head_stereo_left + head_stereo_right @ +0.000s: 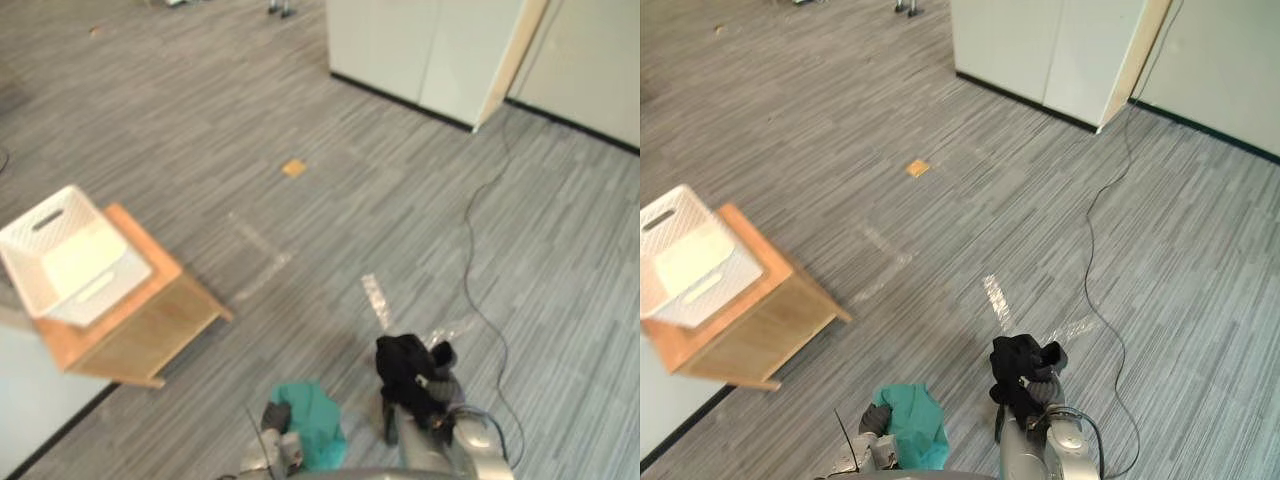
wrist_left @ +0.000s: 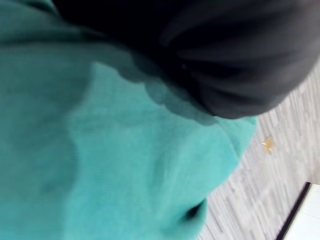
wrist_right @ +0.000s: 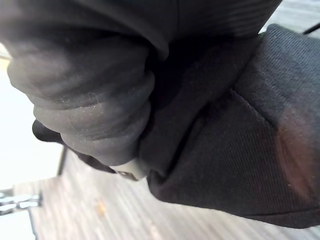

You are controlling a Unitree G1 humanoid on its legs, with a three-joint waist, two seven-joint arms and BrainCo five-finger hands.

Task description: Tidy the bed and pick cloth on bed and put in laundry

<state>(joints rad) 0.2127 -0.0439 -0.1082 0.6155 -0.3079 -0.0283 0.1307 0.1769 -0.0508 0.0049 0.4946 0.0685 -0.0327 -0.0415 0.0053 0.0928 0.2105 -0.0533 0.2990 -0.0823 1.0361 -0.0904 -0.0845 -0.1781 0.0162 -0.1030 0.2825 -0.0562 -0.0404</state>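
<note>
Hanging against the left hand (image 1: 275, 415), a teal cloth (image 1: 318, 428) is seen at the lower edge of the eye views, close in front of the robot. In the left wrist view the teal cloth is spread right up against the hand's dark ribbed cover, and the grey striped floor (image 1: 200, 120) is glimpsed past its edge. How the left hand is closed on the cloth cannot be told, since that part of the hand is buried in the fabric.

A black cloth (image 1: 402, 366) is carried at the right hand (image 1: 446, 386), just beside the teal one and apart from it. In the right wrist view the black cloth is pressed against the ribbed cover and bulges out beyond it. This hand is clamped round the cloth.

A white laundry basket (image 1: 22, 262) with perforated walls is set on a low wooden table (image 1: 150, 330) at the robot's left, well apart from both hands and both cloths. A pale lining or sheet is seen inside the basket.

On the floor between the table and the hands, pale tape marks (image 1: 376, 298) are stuck down, and a small orange scrap (image 1: 294, 168) is seen farther off. White panels (image 1: 420, 50) are stood along the far side.
</note>
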